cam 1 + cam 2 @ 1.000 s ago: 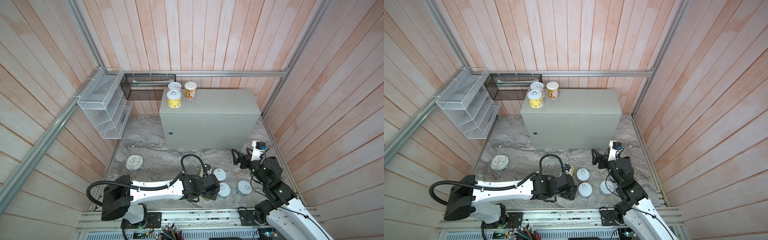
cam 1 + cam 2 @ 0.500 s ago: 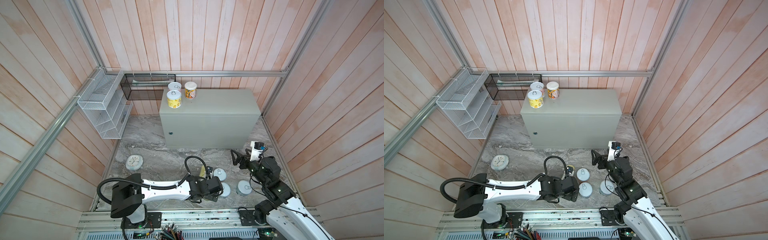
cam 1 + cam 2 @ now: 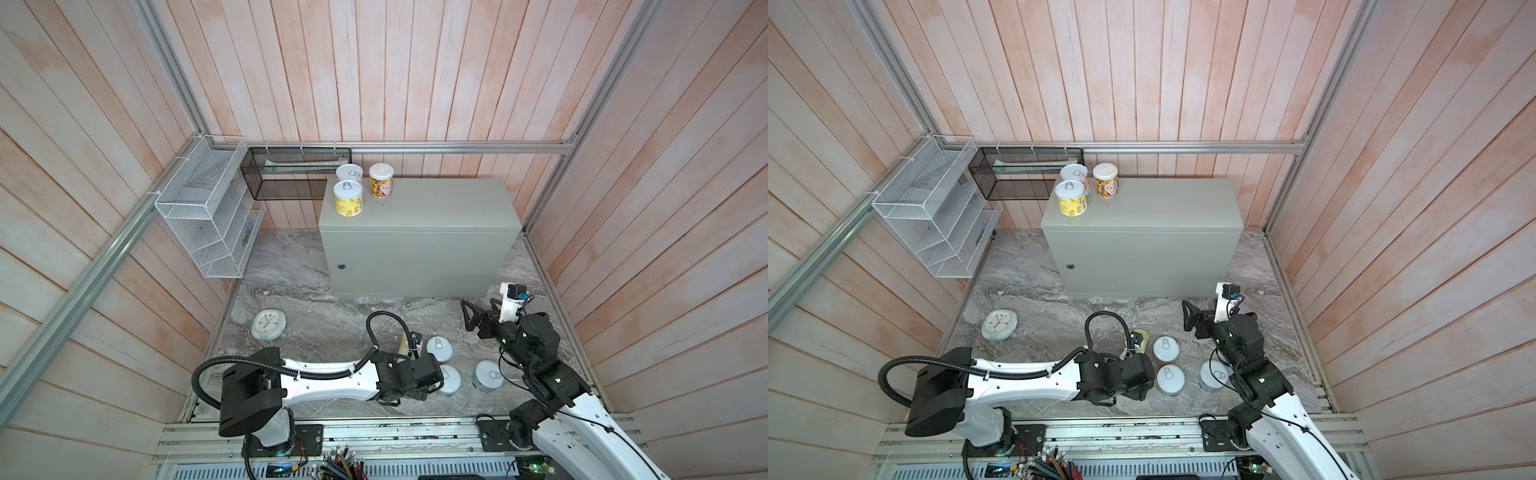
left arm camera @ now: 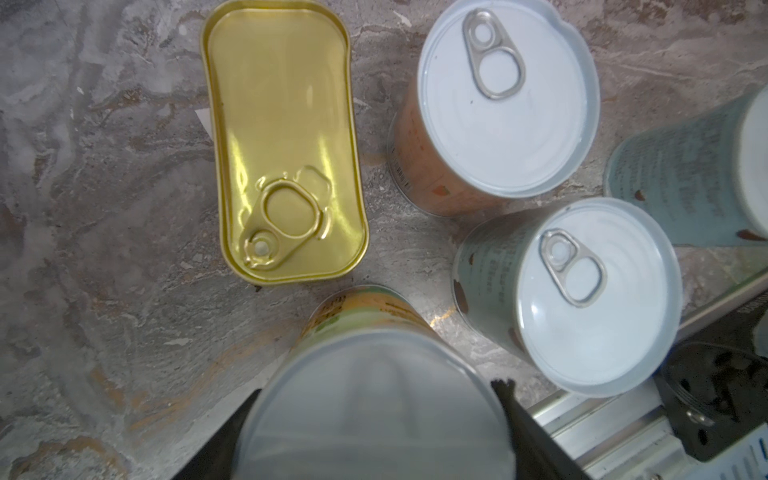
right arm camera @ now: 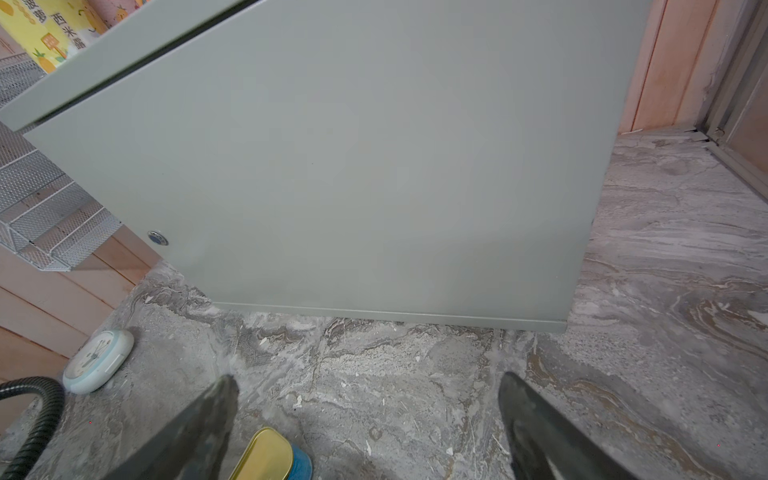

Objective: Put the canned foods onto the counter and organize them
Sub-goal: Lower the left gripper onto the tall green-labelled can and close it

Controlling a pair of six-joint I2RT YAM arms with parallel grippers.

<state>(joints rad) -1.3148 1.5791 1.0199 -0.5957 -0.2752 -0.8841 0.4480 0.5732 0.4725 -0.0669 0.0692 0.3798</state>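
Observation:
Three cans (image 3: 348,198) stand at the counter's (image 3: 419,210) back left corner, in both top views. On the marble floor stand an orange-labelled can (image 4: 503,99), two blue-labelled cans (image 4: 598,291) and a flat gold tin (image 4: 286,137). My left gripper (image 4: 374,392) points down at a slant and is shut on a yellow-green labelled can (image 4: 365,324), one finger on each side of its lid. In the top views the left wrist (image 3: 415,374) hides that can. My right gripper (image 5: 365,378) hangs open and empty above the floor, facing the counter's front (image 5: 353,166).
A pale-blue clock (image 3: 269,330) lies on the floor at the left. A white wire shelf (image 3: 208,220) and a black mesh basket (image 3: 295,174) hang on the left and back walls. The aluminium rail (image 4: 602,419) of the front edge runs just in front of the held can.
My left arm has shifted a little to the right over the front can, and its jaws have come in from wide open onto it. The right arm has hardly moved.

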